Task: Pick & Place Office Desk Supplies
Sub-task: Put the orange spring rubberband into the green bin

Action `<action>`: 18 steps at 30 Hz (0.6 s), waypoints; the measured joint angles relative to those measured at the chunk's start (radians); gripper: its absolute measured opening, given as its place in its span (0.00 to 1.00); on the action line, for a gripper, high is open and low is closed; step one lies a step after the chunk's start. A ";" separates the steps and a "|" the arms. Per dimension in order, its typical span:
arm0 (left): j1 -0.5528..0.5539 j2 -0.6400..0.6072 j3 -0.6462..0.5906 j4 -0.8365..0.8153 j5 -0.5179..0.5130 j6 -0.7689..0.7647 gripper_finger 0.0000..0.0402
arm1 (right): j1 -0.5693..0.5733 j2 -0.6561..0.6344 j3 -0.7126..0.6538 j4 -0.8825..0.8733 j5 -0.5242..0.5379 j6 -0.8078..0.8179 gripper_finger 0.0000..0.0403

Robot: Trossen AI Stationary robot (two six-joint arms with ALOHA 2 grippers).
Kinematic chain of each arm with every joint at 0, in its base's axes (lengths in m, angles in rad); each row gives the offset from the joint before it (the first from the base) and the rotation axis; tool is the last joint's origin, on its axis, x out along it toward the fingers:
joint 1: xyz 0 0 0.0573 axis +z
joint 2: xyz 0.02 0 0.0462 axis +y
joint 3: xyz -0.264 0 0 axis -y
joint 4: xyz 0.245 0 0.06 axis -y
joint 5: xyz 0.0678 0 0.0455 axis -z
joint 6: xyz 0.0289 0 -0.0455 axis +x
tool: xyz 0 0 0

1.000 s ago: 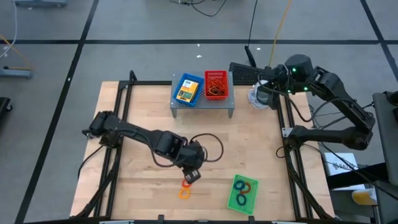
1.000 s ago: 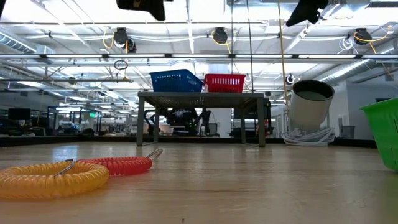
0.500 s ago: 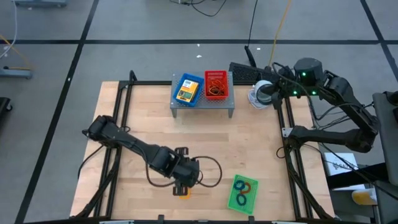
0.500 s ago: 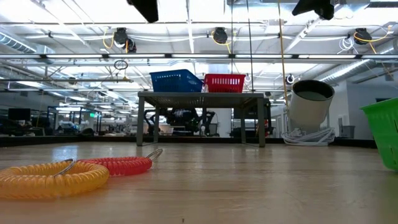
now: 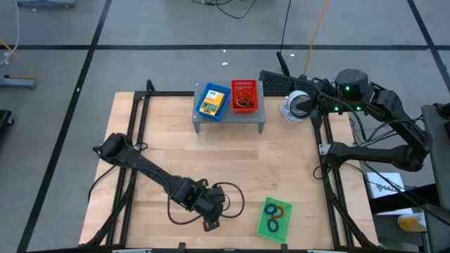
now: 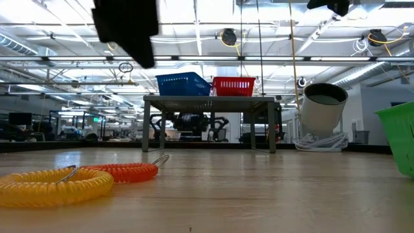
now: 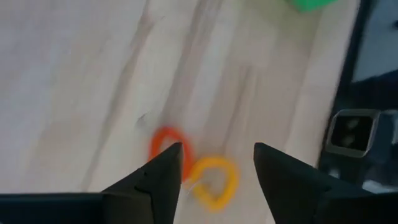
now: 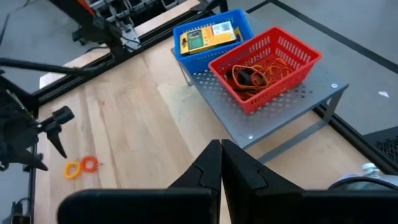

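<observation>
Two coil rings lie flat on the wood by the table's near edge, an orange-red ring [image 7: 165,142] and a yellow ring [image 7: 216,181]; the low view also shows the yellow ring [image 6: 55,186] and the orange-red ring [image 6: 124,171]. My left gripper [image 7: 217,160] hangs open above them, pointing steeply down, and hides them in the high view, where the left gripper [image 5: 209,223] sits near the front edge. The green tray [image 5: 274,218] holds more rings. My right gripper [image 8: 221,163] is shut, raised at the back right.
A grey perforated shelf [image 5: 262,119] at the back carries a blue tray [image 5: 212,100] with a yellow box and a red tray [image 5: 245,95] with rubber bands. A round white device [image 5: 294,107] stands at the back right. Bare wood lies mid-table.
My left gripper has travelled toward the table's near edge and come down; it now stands over the two coil rings and covers them in the high view. My right arm has drawn a little toward the right edge. The rings have not moved.
</observation>
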 joint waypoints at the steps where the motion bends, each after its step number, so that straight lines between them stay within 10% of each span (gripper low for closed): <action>1: -0.001 0.000 -0.015 0.041 0.000 -0.003 0.50 | 0.004 -0.002 0.000 -0.002 0.000 -0.009 0.00; 18: -0.005 0.006 -0.070 0.041 -0.008 0.056 0.40 | 0.021 -0.005 0.000 -0.001 -0.001 -0.029 0.00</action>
